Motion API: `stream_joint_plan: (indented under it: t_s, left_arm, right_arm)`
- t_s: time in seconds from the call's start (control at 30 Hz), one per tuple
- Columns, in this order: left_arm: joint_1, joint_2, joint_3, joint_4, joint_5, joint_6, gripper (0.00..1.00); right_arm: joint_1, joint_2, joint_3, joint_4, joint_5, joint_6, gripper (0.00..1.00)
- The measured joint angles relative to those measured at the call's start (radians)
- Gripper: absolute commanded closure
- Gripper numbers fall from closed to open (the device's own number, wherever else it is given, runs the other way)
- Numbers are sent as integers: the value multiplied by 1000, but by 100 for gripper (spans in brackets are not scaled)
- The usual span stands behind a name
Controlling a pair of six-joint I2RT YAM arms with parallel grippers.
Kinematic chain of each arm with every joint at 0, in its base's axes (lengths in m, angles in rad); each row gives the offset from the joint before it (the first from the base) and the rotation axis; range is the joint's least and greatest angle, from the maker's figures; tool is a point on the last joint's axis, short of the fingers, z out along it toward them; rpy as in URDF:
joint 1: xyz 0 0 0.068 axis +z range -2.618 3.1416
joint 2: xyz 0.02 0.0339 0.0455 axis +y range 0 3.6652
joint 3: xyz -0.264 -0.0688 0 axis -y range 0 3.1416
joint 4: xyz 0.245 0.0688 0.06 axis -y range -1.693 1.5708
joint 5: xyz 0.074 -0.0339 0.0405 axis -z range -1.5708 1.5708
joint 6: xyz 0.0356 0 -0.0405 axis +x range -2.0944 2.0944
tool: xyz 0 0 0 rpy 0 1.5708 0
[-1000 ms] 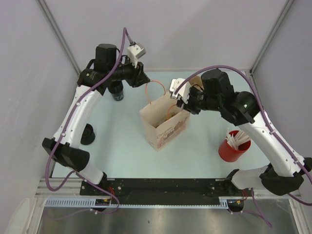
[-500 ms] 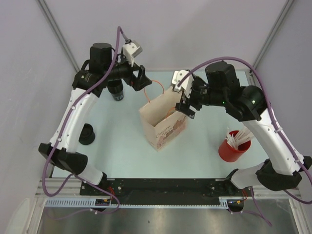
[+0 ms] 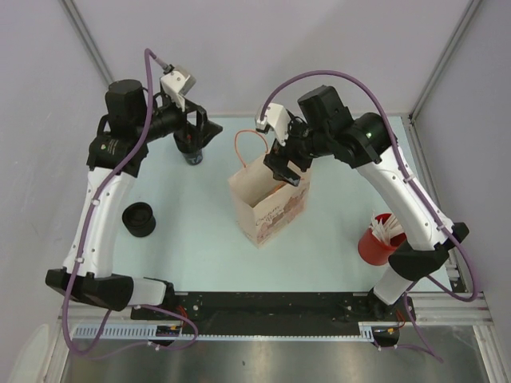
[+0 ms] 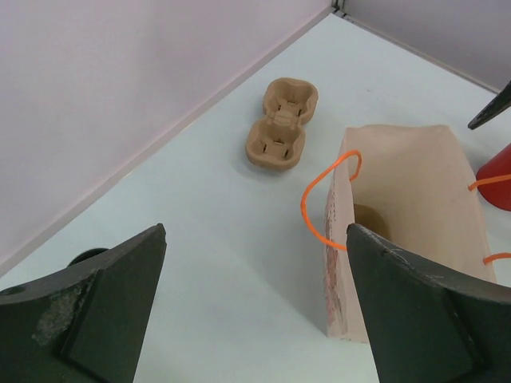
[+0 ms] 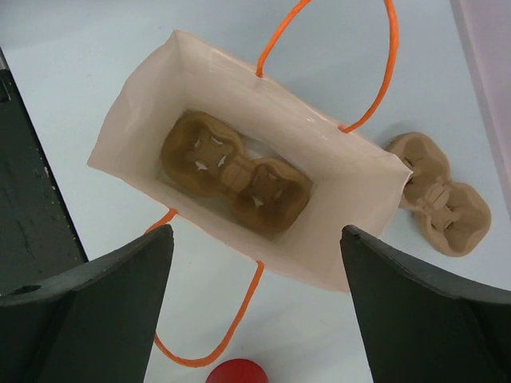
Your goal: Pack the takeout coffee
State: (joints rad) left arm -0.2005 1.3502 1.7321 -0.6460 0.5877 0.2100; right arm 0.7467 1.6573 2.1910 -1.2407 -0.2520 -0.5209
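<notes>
A tan paper bag (image 3: 267, 203) with orange handles (image 3: 248, 147) stands open mid-table. A brown cup carrier (image 5: 235, 171) lies flat on its bottom. My right gripper (image 3: 284, 160) hovers open just above the bag's near right rim, with nothing between its fingers (image 5: 88, 319). My left gripper (image 3: 196, 132) is open and empty, off to the bag's left, above a dark lidded cup (image 3: 192, 152). In the left wrist view the bag (image 4: 399, 231) stands by the right finger (image 4: 431, 319). A second dark cup (image 3: 140, 219) stands near the left arm.
A second brown carrier (image 4: 281, 124) lies on the table by the back wall, beyond the bag; it also shows as the carrier (image 5: 439, 203) in the right wrist view. A red cup of stirrers (image 3: 383, 238) stands at the right. Walls close off three sides.
Both grippers have opened and let go of the bag's orange handles. The left arm drew back to the left over the dark cup. The right gripper shifted left over the bag.
</notes>
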Motion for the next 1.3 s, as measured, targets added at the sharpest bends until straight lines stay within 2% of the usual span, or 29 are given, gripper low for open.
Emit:
stream_joint_plan:
  t_s: [0.5,1.0,1.3]
  left_arm:
    - [10,-46,-98,18,-2,0,1]
    - [11,-48,-134,44,14,-4,1]
    - [11,-48,-139,43,21,-3,1]
  right_arm:
    - [-10,47,15,-53,-4,55,9]
    - [-13,47,15,-63,-27,58,8]
    - [-40,42,15,19,21,90,8]
